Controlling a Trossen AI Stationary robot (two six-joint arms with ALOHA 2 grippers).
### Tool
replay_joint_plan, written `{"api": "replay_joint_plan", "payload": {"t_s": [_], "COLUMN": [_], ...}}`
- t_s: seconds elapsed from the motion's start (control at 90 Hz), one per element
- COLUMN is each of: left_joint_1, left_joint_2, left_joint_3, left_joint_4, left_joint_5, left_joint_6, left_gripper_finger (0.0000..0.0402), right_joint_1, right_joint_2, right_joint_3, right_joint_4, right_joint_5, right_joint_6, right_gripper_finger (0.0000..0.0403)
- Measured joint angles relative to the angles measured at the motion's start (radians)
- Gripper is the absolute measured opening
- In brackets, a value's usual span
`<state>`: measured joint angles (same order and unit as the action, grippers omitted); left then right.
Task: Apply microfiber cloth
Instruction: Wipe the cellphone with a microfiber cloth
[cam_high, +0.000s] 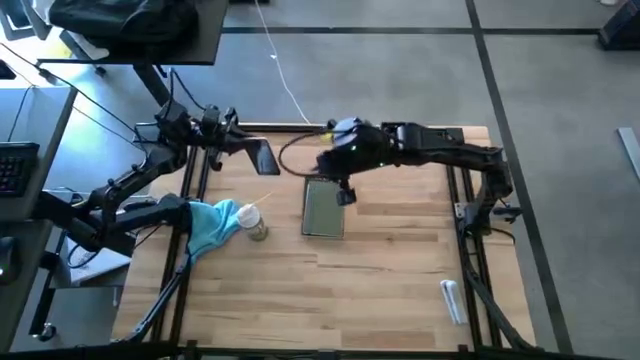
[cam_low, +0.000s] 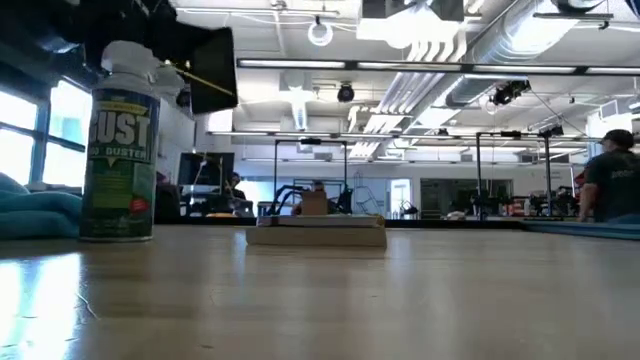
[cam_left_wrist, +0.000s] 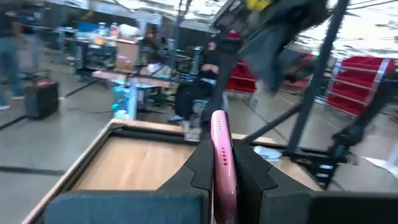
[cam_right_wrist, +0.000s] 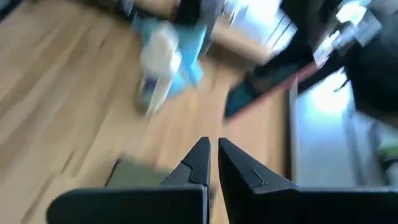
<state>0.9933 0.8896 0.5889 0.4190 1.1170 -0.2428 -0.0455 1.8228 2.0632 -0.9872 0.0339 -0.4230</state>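
The turquoise microfiber cloth (cam_high: 212, 226) lies bunched on the table's left part, beside an upright duster can (cam_high: 256, 223); both also show in the low view, cloth (cam_low: 35, 214) and can (cam_low: 120, 140). No gripper touches the cloth. My left gripper (cam_high: 243, 148) is held above the table's far left, shut on a pink phone (cam_left_wrist: 221, 155). The grey-green book (cam_high: 323, 209) lies flat mid-table. My right gripper (cam_high: 346, 192) hovers over the book's far end, its fingers (cam_right_wrist: 202, 163) slightly open with nothing between them. My left gripper pinches the pink phone between its two fingers, which sit on the two broad faces near one end (cam_left_wrist: 219, 186). The fingers come roughly level from the table's left. The phone stands on edge, lifted clear of the table, its free end (cam_high: 266, 160) toward the right.
A small white tube (cam_high: 452, 299) lies near the table's right front corner. Black frame rails run along the table's left and right sides. The near half of the wooden top (cam_high: 330, 300) is otherwise bare. A person (cam_low: 610, 175) stands in the room beyond.
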Motion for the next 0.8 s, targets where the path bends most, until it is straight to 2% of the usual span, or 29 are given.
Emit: {"api": "replay_joint_plan", "payload": {"t_s": [0.122, 0.267, 0.367, 0.611, 0.8], "left_joint_1": [-0.083, -0.162, -0.231, -0.392, -0.471], "left_joint_2": [-0.051, -0.112, -0.141, -0.236, -0.359], "left_joint_3": [0.086, 0.227, 0.306, 0.424, 0.449], "left_joint_4": [-0.224, -0.619, -0.769, -0.817, -0.833], "left_joint_5": [-0.065, -0.267, -0.342, -0.326, -0.186], "left_joint_6": [0.127, 0.308, 0.337, 0.205, 0.039], "left_gripper_finger": [0.0010, 0.0010, 0.0010, 0.0010, 0.0010], "right_joint_1": [0.029, 0.068, 0.084, 0.123, 0.191], "right_joint_2": [0.001, -0.001, 0.000, -0.001, 0.008], "right_joint_3": [-0.083, -0.209, -0.304, -0.513, -0.691], "right_joint_4": [0.004, 0.091, 0.176, 0.486, 0.956], "right_joint_5": [0.028, 0.114, 0.124, 0.126, 0.125], "right_joint_6": [0.030, 0.033, 0.034, 0.088, 0.137], "right_gripper_finger": [0.0000, 0.0000, 0.0000, 0.0000, 0.0000]}}
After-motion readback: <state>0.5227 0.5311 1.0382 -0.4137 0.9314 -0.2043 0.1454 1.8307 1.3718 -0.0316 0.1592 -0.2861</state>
